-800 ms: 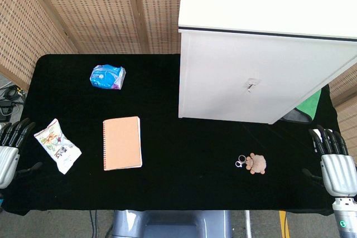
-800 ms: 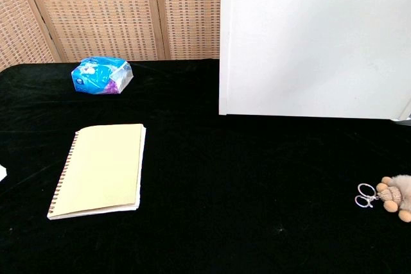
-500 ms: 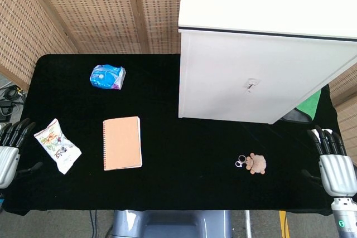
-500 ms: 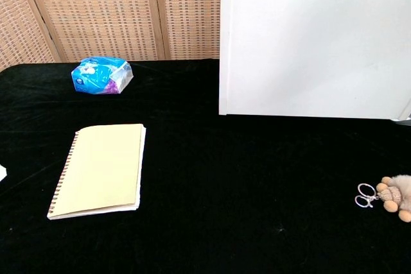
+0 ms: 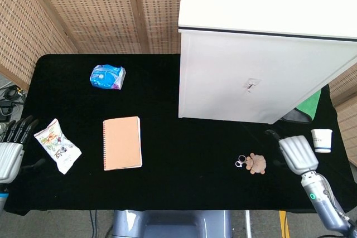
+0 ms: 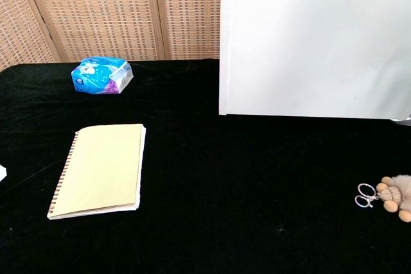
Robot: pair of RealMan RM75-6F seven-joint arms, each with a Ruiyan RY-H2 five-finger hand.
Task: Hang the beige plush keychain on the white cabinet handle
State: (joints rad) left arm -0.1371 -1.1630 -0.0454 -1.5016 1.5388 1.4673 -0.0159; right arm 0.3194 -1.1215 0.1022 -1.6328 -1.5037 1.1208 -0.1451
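Observation:
The beige plush keychain lies on the black tablecloth with its metal rings to its left; in the chest view the keychain sits at the right edge. The white cabinet stands at the back right, its small handle on the front face; the chest view shows the cabinet without the handle. My right hand hovers just right of the keychain, apart from it and holding nothing; its dark fingers barely show against the cloth. My left hand hovers at the table's left edge, fingers apart and empty.
An orange spiral notebook lies left of centre, a snack bag near my left hand, a blue packet at the back left. A white paper cup stands right of my right hand. Something green shows behind the cabinet's corner.
My right hand has moved left and forward, from the table's right edge to just beside the keychain, uncovering a white cup. The left hand has barely shifted.

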